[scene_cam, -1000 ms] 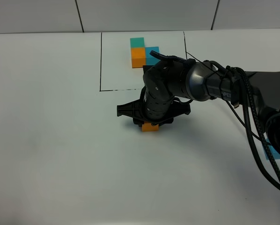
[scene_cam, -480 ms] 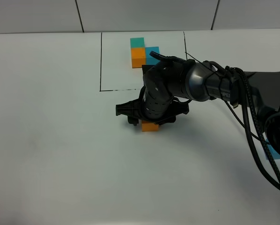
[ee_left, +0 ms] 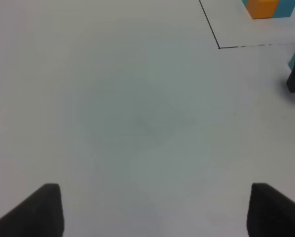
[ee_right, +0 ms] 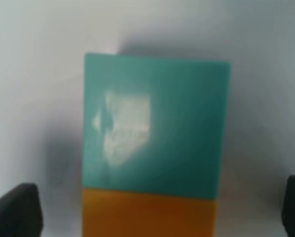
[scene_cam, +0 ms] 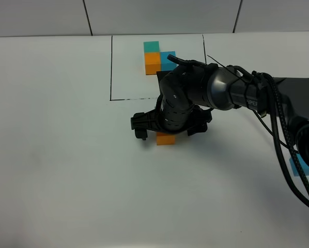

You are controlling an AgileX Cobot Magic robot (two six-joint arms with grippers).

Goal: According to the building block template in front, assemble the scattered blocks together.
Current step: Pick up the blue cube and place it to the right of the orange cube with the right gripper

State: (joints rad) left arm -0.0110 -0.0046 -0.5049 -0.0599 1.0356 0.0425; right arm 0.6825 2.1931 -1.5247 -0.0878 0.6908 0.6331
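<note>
Reaching across the middle of the counter (scene_cam: 56,155), the right arm (scene_cam: 232,93) is held low over two of the scattered blocks, just outside the near side of the black outline (scene_cam: 111,67). In the right wrist view the right pincer (ee_right: 155,205) is released: its fingertips (ee_right: 14,210) are spread wide, one on either side, and are kept apart from the blocks. Between them the teal block (ee_right: 157,118) and the orange block (ee_right: 150,215) are set face to face, touching. A two-block bar is formed, its long axis crosswise to the line between the fingertips. From the high camera only the orange end is shown, pointed toward the near edge of the counter; the teal end is hidden under the wrist. The blue block (scene_cam: 300,166) is left well apart at the far right, partly hidden. Inside the outline the template (scene_cam: 153,61) is laid with teal beyond orange and blue beside orange. The left pincer (ee_left: 155,212) is likewise released over bare counter.
</note>
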